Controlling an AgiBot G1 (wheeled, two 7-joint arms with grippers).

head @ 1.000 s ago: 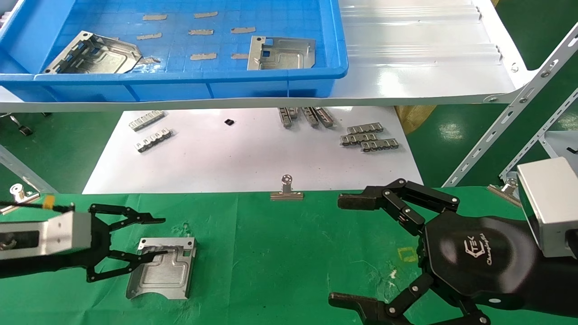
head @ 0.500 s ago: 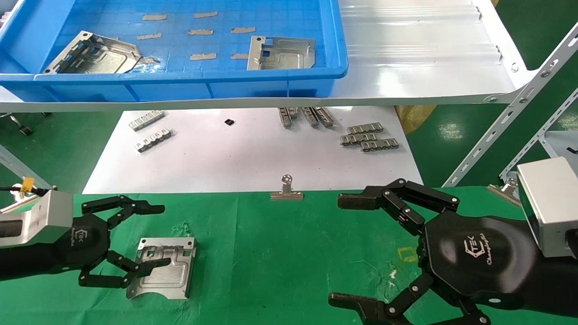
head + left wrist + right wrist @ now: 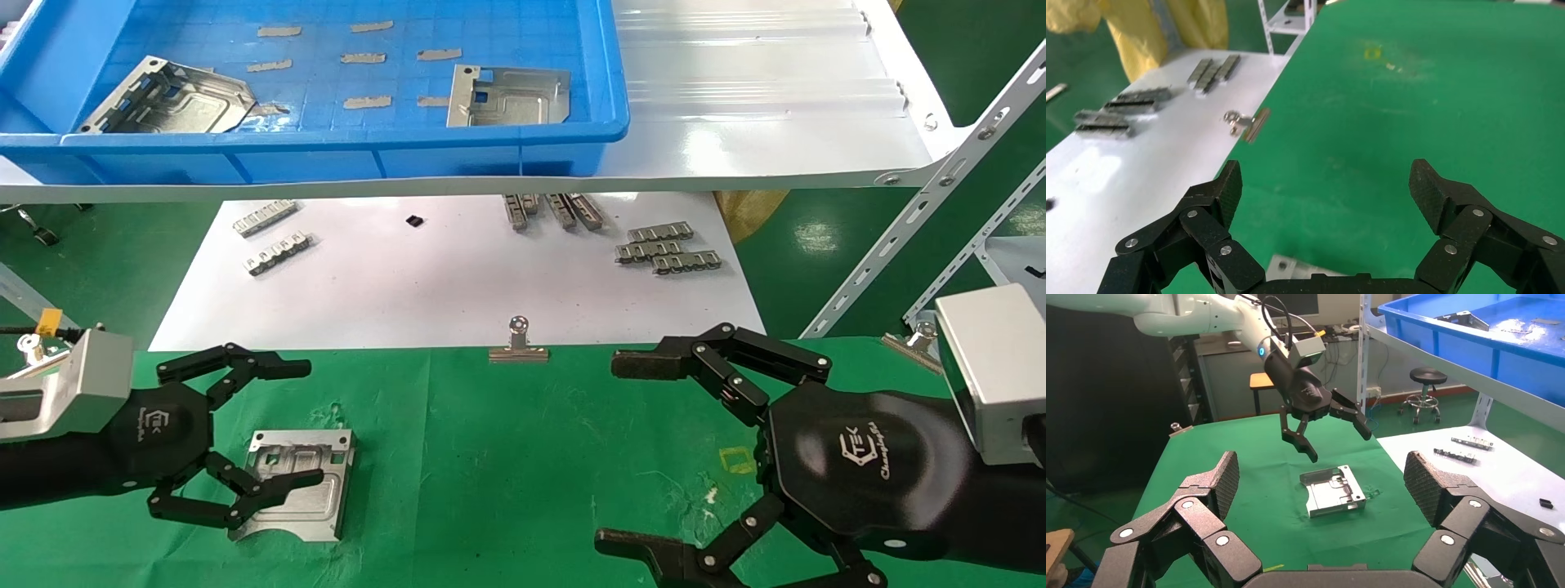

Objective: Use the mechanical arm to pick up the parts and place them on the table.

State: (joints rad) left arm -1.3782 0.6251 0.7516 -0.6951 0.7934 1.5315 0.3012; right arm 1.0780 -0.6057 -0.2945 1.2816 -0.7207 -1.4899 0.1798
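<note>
One part [image 3: 298,486] lies flat on the green table [image 3: 507,457], near left; two more sit in the blue bin [image 3: 359,155] on the far shelf. Thin, stiff and slick, it looks light, best pinched across an edge or its tabbed rim. The left gripper [image 3: 274,433] hangs above its left side, raised clear, fingers spread. The right gripper [image 3: 629,453] is parked near right, also spread wide.

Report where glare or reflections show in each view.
Head view: bright glare streaks on the glossy white shelf board, sheen on the right gripper palm. Right wrist view: the silver sheet-metal plate shines on the green cloth table. Left wrist view: a bright glare patch on the white table at left.
</note>
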